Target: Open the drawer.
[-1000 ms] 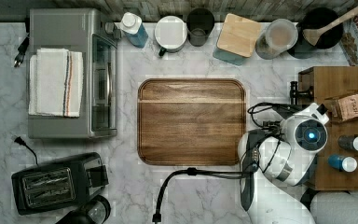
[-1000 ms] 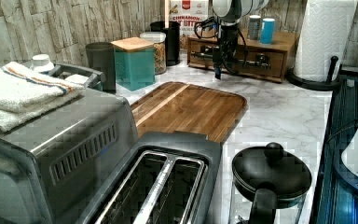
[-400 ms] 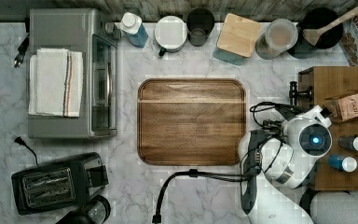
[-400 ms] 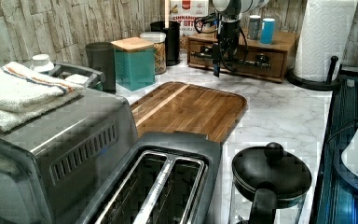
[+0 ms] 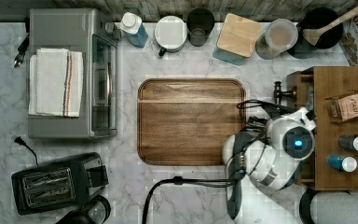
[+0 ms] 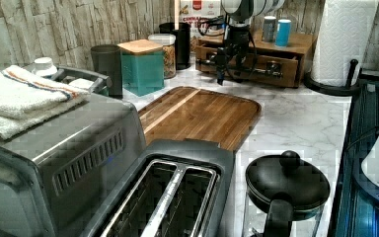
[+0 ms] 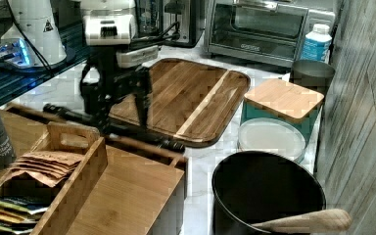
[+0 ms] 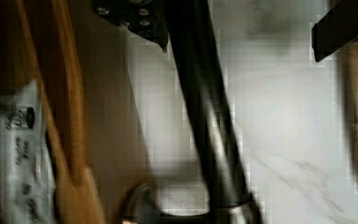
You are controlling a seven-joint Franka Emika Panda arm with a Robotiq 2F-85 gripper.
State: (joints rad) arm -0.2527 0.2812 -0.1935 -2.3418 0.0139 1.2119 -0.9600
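Note:
The drawer (image 5: 300, 88) of the small wooden cabinet (image 5: 345, 126) stands at the top view's right, slid out a little toward the cutting board. Its long black bar handle (image 7: 142, 138) runs across the drawer front (image 6: 256, 69). My gripper (image 7: 122, 125) points down over the handle and is open, one finger on each side of the bar. In the wrist view the handle (image 8: 205, 116) passes between the fingers (image 8: 140, 18), close against one of them. The white wrist (image 5: 293, 140) hides the gripper in the top view.
A wooden cutting board (image 5: 191, 121) lies in the middle of the marble counter. A grey toaster oven (image 5: 72, 74) and a black toaster (image 5: 56, 182) stand at the top view's left. Canisters (image 5: 237, 37) line the back wall. A paper towel roll (image 6: 348, 39) stands beside the cabinet.
The wrist has moved toward the top view's left, and the handle and drawer front have come out from the cabinet with it.

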